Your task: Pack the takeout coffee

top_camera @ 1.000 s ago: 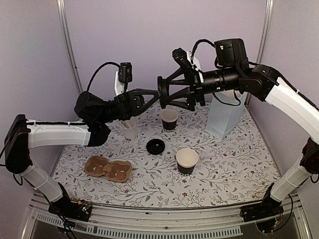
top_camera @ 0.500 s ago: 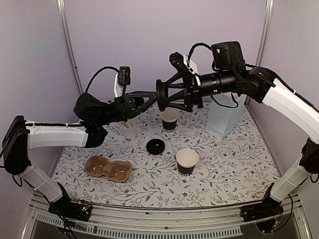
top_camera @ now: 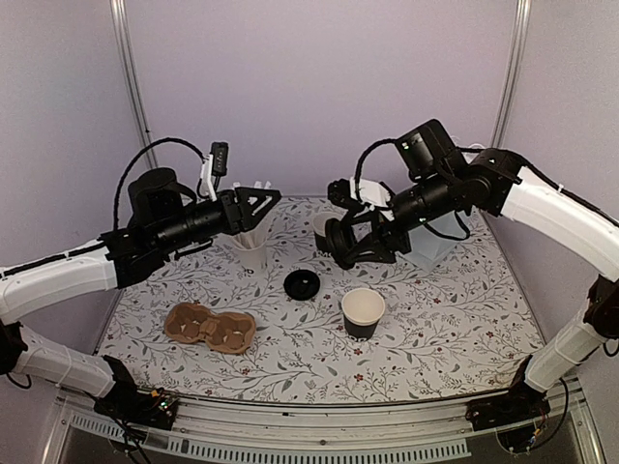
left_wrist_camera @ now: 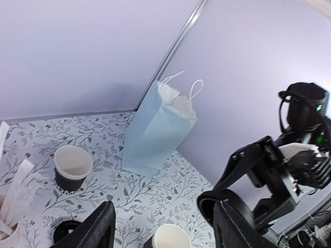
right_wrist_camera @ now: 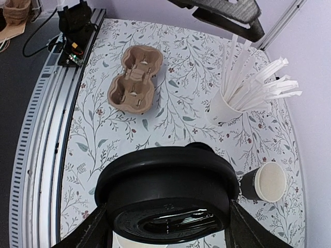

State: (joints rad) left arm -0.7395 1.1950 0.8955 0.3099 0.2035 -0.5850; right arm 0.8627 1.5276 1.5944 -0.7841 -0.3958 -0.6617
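Two takeout coffee cups, black with cream insides, stand open on the table: one near the middle [top_camera: 363, 312] [left_wrist_camera: 170, 238], one further back [top_camera: 319, 222] [left_wrist_camera: 72, 166] [right_wrist_camera: 266, 182], partly hidden behind my right gripper in the top view. My right gripper [top_camera: 340, 242] [right_wrist_camera: 168, 227] hangs above the table between them, shut on a black round lid [right_wrist_camera: 165, 196] [left_wrist_camera: 222, 204]. My left gripper [top_camera: 256, 201] [left_wrist_camera: 166, 217] is open and empty, held high at the left above the straw cup, away from both cups.
A second black lid [top_camera: 302, 284] lies flat on the table. The brown cup carrier [top_camera: 210, 327] [right_wrist_camera: 133, 77] sits front left. A white cup of straws [top_camera: 251, 249] [right_wrist_camera: 222, 108] stands back left. The pale blue bag [top_camera: 435, 237] [left_wrist_camera: 158, 129] stands upright back right.
My left gripper opened, let go of the lid and drew back to the left. My right gripper kept the lid and came down towards the table.
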